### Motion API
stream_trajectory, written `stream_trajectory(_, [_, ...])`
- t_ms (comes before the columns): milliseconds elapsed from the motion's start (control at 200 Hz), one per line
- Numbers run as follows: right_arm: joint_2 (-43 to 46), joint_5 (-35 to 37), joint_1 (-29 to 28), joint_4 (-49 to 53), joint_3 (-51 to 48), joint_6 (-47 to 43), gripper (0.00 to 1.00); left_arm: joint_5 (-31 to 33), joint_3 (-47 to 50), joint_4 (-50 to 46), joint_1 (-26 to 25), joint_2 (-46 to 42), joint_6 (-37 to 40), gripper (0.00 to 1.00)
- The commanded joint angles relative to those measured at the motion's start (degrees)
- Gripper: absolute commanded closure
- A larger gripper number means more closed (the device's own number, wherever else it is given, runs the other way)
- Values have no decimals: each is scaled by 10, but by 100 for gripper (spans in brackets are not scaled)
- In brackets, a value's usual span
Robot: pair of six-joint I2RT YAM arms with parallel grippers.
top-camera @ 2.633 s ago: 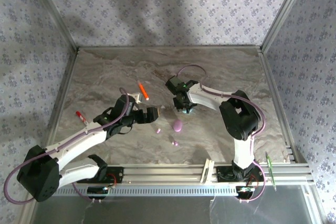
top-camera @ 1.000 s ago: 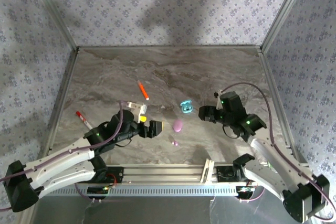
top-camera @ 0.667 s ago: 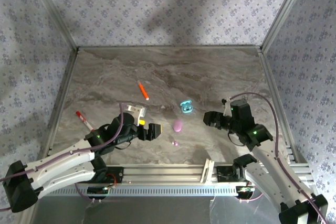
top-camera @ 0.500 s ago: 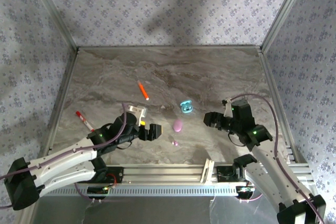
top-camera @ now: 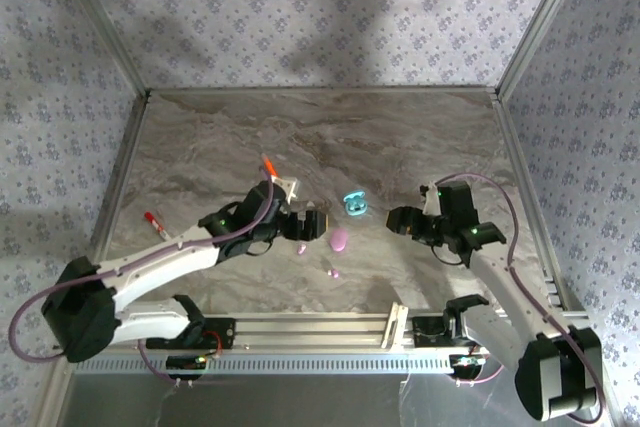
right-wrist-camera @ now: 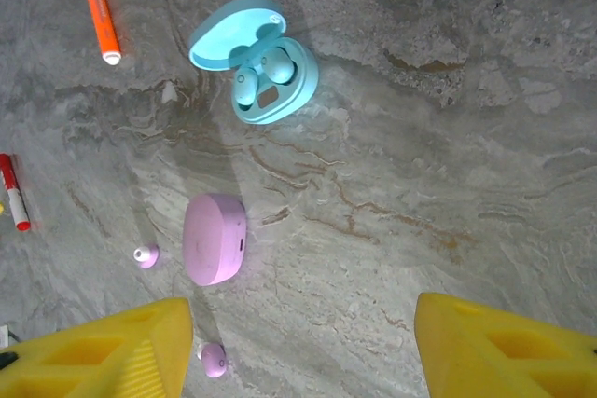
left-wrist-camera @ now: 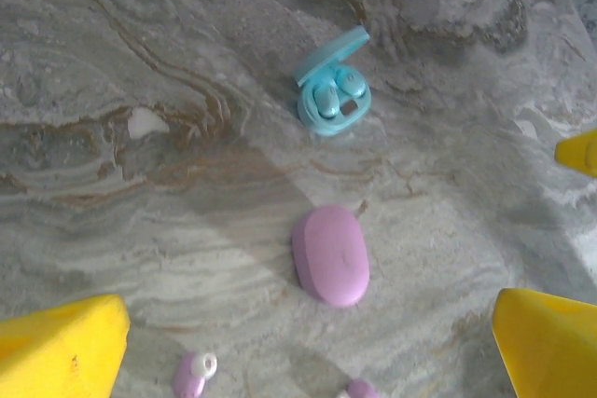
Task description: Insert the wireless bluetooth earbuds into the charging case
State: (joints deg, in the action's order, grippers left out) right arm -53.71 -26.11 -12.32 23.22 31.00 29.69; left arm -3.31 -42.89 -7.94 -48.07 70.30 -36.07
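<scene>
- Pincers both empty: the left pincer (top-camera: 310,223) gapes fully above the shut pink case (left-wrist-camera: 331,255), and the right pincer (right-wrist-camera: 303,319) stands partly open.
- Two pink earbuds (right-wrist-camera: 145,255) lie loose on the desk (right-wrist-camera: 448,137) beside that case, not yet inserted.
- Two cyan earbuds (right-wrist-camera: 247,89) already sit in the open cyan case (right-wrist-camera: 280,100).
- Cases are smooth plastic ovals, the earbuds are glossy, and the desk is veined grey marble.

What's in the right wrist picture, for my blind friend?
An open cyan case holding two cyan earbuds lies on a marble table. Below it sit a closed pink case and two loose pink earbuds; the right gripper stands open below.
</scene>
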Motion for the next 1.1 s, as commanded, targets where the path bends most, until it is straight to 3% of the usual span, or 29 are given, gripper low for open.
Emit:
stream_trajectory(0, [-28,-23,6,-37,2,-17,35,-49,-55,0,21,41,24,0])
stream_trajectory(305, [-117,-26,8,-78,11,-33,39,-159,-144,21,92,168,31,0])
stream_trajectory(570, [-181,-50,7,-140,6,-17,44,-197,-228,-17,127,243,39,0])
stream_trajectory(840, [-238,-69,6,-204,9,10,49,-235,-291,-27,134,307,39,0])
stream_trajectory(1094, [-279,-68,7,-221,30,19,59,-254,-335,-26,141,342,37,2])
